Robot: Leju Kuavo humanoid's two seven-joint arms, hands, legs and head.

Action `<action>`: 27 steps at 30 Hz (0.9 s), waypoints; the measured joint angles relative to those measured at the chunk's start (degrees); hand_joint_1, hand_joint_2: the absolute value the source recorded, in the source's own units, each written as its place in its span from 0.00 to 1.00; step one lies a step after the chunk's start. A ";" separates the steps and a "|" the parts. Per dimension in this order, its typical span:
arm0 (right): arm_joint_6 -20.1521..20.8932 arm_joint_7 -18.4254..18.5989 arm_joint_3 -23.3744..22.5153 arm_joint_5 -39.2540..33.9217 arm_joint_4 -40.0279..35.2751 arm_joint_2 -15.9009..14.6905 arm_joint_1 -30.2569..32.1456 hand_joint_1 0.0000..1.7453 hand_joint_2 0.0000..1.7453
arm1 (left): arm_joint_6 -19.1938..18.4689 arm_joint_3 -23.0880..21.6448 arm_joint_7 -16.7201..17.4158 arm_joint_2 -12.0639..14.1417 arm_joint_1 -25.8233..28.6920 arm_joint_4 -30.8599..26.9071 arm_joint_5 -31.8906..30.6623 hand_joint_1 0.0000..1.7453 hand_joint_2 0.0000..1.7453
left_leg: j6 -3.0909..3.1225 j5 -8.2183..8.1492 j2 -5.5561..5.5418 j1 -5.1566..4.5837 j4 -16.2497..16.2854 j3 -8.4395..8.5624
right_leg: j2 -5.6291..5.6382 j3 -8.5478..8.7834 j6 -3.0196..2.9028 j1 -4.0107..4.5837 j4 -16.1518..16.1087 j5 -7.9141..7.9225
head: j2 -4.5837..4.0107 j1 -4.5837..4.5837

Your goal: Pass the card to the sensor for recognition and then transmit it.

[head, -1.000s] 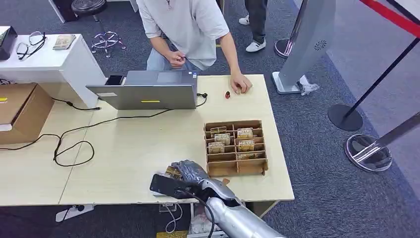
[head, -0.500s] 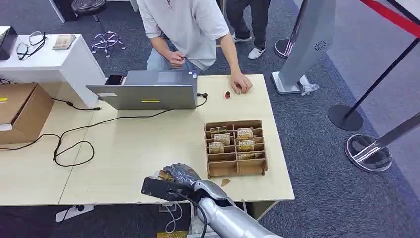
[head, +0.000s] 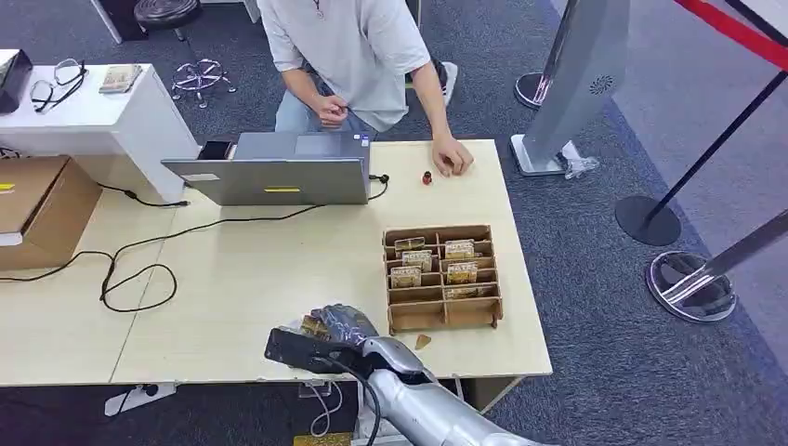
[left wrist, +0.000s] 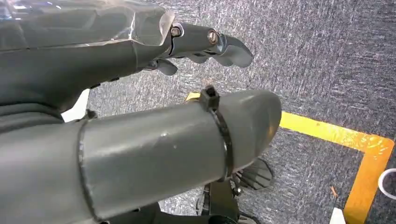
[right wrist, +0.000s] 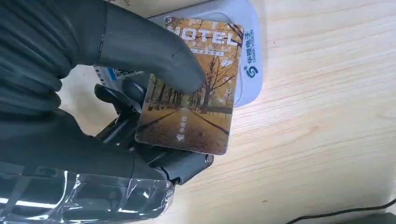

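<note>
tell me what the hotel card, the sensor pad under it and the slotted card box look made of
Hotel card: probably glossy printed plastic; thin, stiff, a smooth autumn photo across its face.
Sensor pad: seemingly white moulded plastic, matte, with rounded corners.
Card box: likely brown cardboard or thin fibreboard; flat slotted dividers, raw dull surface.
Table: pale wood grain, possibly laminate.

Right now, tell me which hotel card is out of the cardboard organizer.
The hotel card with the autumn avenue picture: the right robot hand holds it over the white sensor, while the others sit in the cardboard organizer.
</note>
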 joint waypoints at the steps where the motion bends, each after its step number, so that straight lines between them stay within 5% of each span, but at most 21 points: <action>1: -0.74 0.61 0.00 0.20 0.31 0.02 -0.13 1.00 1.00 | -0.24 -0.02 0.00 0.00 0.00 0.00 -0.28 0.00 0.00 | 0.00 0.00 0.00 0.00 0.00 0.00 | 0.00 0.00 0.00 0.00 0.00 0.00 | 0.00 -0.02; 18: -6.21 10.23 -0.37 13.05 5.22 0.11 -2.30 1.00 1.00 | -1.64 -1.90 -0.61 0.15 0.02 0.00 -1.29 0.00 0.00 | 0.00 0.00 -0.01 -0.01 0.00 0.05 | -0.01 0.04 -0.01 0.00 0.00 0.01 | 0.00 -0.02; 27: -5.90 11.06 0.07 15.37 6.01 0.33 -2.50 1.00 1.00 | -2.05 -2.36 -0.92 0.20 0.07 0.00 -0.94 0.00 0.00 | 0.00 0.01 0.00 -0.01 0.00 0.13 | 0.00 0.14 0.00 -0.01 0.00 0.01 | 0.00 -0.02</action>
